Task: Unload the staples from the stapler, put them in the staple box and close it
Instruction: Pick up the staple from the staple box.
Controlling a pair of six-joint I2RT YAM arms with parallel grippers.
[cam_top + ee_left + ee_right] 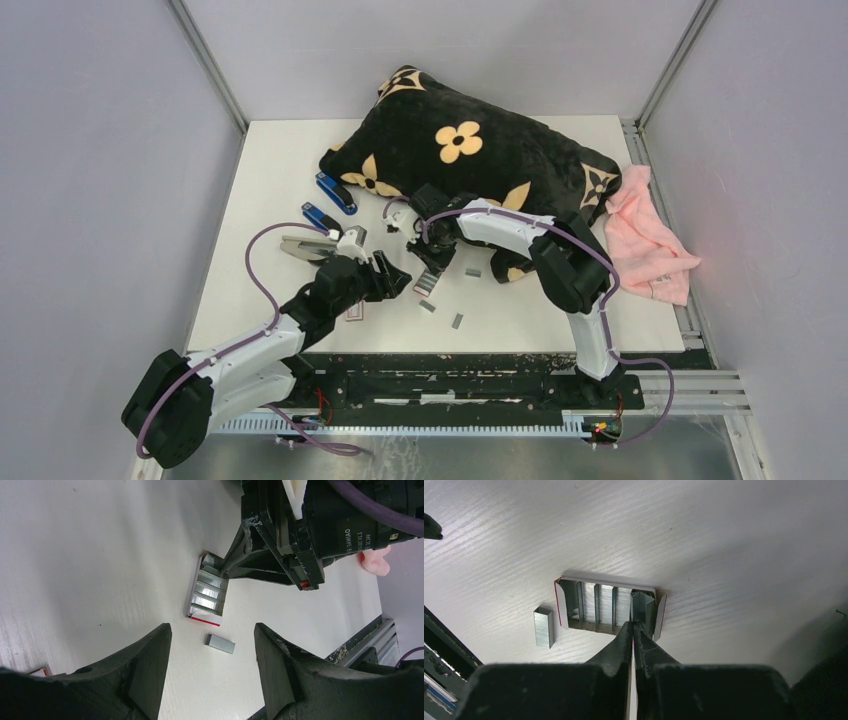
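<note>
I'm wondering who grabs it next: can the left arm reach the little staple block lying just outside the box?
Probably yes. The left gripper is open, and the loose staple block lies uncovered on the table just ahead of it. The right gripper, shut at the box, might crowd it.

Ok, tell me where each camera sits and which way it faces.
Top external: above and behind the arms, looking down at the table; both arms show.
Left wrist: low, facing the staple box and right gripper; its own open fingers frame the bottom.
Right wrist: looking down on the box; its closed fingers show.
Shared: both wrist views show the box and one loose staple block.
</note>
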